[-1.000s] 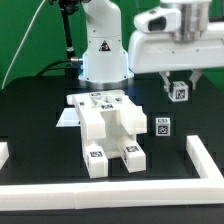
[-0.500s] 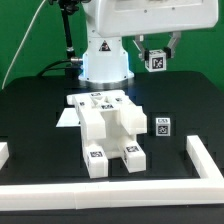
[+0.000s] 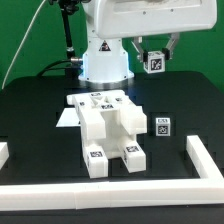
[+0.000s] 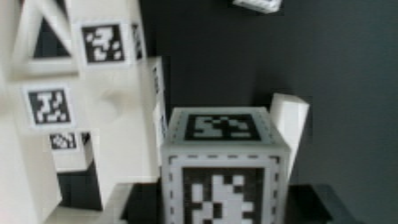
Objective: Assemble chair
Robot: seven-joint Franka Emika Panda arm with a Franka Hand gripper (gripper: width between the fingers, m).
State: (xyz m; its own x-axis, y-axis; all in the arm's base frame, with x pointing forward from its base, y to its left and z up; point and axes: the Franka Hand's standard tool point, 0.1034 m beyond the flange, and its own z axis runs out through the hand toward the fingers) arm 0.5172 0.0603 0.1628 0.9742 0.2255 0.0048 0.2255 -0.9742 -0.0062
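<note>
Your tool (image 3: 155, 57) is clamping a small tagged piece (image 3: 155, 65) way up above the half-built chair (image 3: 105, 128), while another tagged piece (image 3: 161, 126) is sitting on the tabletop (image 3: 40, 125) beside that chair

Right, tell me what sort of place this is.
Probably a robotics lab test bench: a black table fenced by white border rails, a fixed robot arm base, and tagged chair parts.
</note>
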